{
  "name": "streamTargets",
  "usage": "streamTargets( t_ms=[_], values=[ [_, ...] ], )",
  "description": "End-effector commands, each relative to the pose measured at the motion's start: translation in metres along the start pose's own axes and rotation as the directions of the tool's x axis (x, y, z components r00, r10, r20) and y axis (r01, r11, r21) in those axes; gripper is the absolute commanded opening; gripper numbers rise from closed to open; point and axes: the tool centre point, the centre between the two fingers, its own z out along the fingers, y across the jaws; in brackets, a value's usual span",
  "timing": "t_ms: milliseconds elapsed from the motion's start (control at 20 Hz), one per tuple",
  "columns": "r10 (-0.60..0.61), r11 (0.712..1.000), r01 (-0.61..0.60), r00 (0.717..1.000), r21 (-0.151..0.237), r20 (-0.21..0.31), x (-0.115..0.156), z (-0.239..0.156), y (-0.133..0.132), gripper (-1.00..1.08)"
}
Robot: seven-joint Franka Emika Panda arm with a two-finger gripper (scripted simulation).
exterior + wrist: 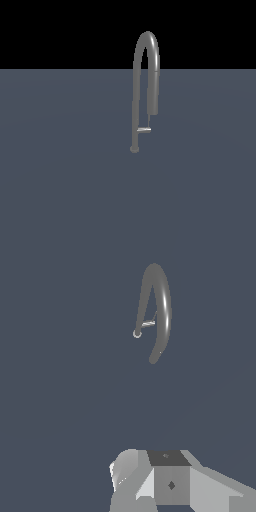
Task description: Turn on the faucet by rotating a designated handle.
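The faucet (pixel 161 311) arches over the grey floor (pixel 60 406); the handle (pixel 147 324) juts from its stem near the base; the gripper (pixel 167 481) sits well apart, fingertips unseen.

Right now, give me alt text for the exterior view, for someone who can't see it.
A tall grey gooseneck faucet stands alone on a flat dark blue-grey surface under a black background. A short silver handle juts from its stem toward the exterior view's right. No robot arm appears.
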Motion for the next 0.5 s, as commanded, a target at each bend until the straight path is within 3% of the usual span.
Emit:
streamTargets(
  t_ms=[0,450],
  values=[
    [0.0,1.0,0.0,1.0,0.0,0.0,0.0,0.0,0.0,-1.0],
    [0.009,0.999,-0.01,1.0,-0.038,-0.025,0.0047,-0.0068,-0.0011,-1.0]
  ],
)
